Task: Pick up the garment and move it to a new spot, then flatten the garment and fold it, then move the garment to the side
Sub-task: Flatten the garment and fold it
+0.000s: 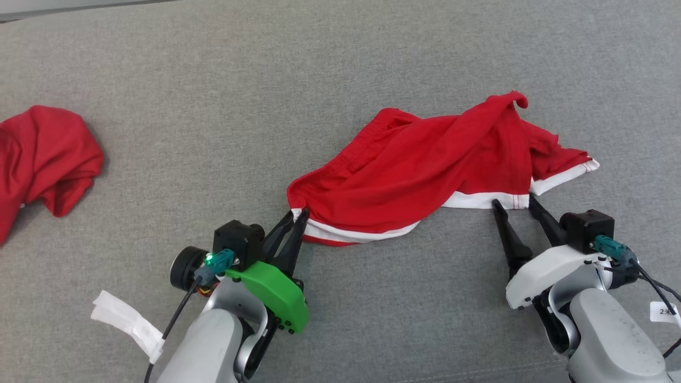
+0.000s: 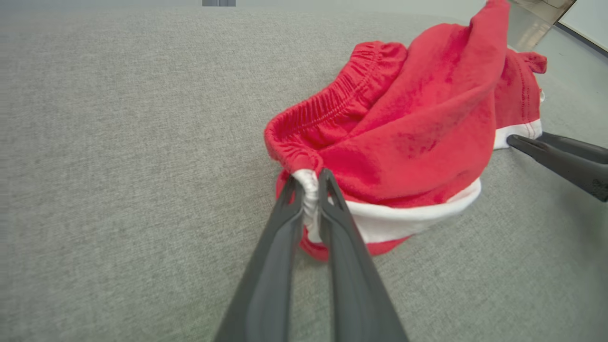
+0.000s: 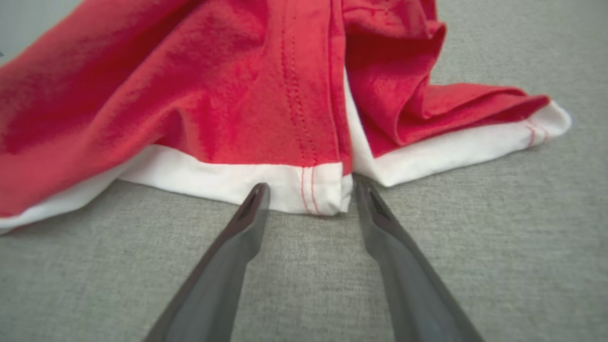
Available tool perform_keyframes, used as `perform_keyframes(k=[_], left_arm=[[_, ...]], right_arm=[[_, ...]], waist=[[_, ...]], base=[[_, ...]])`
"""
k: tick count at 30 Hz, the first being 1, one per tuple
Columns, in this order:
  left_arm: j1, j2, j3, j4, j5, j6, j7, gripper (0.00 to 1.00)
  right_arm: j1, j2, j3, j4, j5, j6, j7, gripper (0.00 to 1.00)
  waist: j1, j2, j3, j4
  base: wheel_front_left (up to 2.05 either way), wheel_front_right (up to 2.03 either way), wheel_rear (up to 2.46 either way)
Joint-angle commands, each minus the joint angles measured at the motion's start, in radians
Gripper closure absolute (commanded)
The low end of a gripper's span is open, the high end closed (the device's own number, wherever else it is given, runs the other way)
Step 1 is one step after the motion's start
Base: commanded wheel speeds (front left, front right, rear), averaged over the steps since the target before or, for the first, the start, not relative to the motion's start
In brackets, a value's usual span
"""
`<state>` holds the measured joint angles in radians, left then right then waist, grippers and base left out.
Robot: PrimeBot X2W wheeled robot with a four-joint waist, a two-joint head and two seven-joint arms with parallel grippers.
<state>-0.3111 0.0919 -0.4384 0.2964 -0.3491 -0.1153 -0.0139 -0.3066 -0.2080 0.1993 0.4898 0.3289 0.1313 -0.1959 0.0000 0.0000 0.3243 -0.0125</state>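
The garment (image 1: 425,170) is a pair of red shorts with white hems and an elastic waistband, lying crumpled on the grey surface at centre. My left gripper (image 1: 299,214) is shut on the garment's lower left corner, where the white hem (image 2: 308,190) is pinched between the two dark fingers (image 2: 285,228). My right gripper (image 1: 513,201) stands open at the garment's right hem, its fingertips either side of a white hem corner (image 3: 313,187) with red stitching. The garment (image 3: 213,95) rises in folds beyond those fingertips. The right gripper's fingers (image 2: 560,156) also reach in from the right in the left wrist view.
A second red cloth (image 1: 42,159) lies bunched at the far left. The grey fabric surface (image 1: 213,106) stretches all around. A white strap (image 1: 127,324) hangs beside my left forearm. A pale floor edge (image 2: 584,19) shows at the top right of the left wrist view.
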Motion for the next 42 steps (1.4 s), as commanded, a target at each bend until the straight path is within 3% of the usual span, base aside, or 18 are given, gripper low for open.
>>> perform_keyframes(k=[1, 8, 15, 21, 29, 37, 42], left_arm=[[-0.021, 0.004, 0.003, -0.003, 0.012, 0.003, -0.010, 1.00], [-0.016, 0.010, 0.017, -0.070, 0.018, 0.026, -0.072, 1.00], [-0.036, 0.057, 0.068, -0.265, 0.052, 0.076, -0.131, 1.00], [-0.087, 0.090, 0.112, -0.456, 0.083, 0.111, -0.132, 1.00], [-0.210, 0.123, 0.146, -0.675, 0.108, 0.113, -0.102, 1.00], [-0.284, 0.126, 0.154, -0.650, 0.073, 0.098, -0.053, 1.00], [-0.367, 0.097, 0.143, -0.496, 0.022, 0.061, -0.064, 1.00]], right_arm=[[-0.017, -0.005, 0.008, 0.016, 0.014, -0.001, -0.011, 1.00], [-0.022, -0.032, 0.028, -0.046, 0.039, -0.001, -0.057, 1.00], [-0.018, -0.080, -0.022, -0.323, 0.013, -0.001, -0.064, 1.00], [-0.048, -0.118, -0.122, -0.570, -0.038, -0.001, 0.013, 1.00], [-0.094, -0.130, -0.250, -0.821, -0.053, -0.001, 0.149, 1.00], [-0.137, -0.128, -0.273, -0.842, -0.017, -0.001, 0.220, 1.00], [-0.225, -0.134, -0.260, -0.746, 0.018, -0.001, 0.230, 1.00]], waist=[[0.0000, 0.0000, 0.012, 0.014], [0.0000, 0.0000, -0.008, 0.007], [0.0000, 0.0000, -0.061, -0.018], [0.0000, 0.0000, -0.118, -0.021], [0.0000, 0.0000, -0.168, -0.006], [0.0000, 0.0000, -0.147, -0.006], [0.0000, 0.0000, -0.080, -0.008]], base=[[0.00, 0.00, 0.00], [0.00, 0.00, 0.00], [0.00, 0.00, 0.00], [0.00, 0.00, 0.00], [0.00, 0.00, 0.00], [0.00, 0.00, 0.00], [0.00, 0.00, 0.00]])
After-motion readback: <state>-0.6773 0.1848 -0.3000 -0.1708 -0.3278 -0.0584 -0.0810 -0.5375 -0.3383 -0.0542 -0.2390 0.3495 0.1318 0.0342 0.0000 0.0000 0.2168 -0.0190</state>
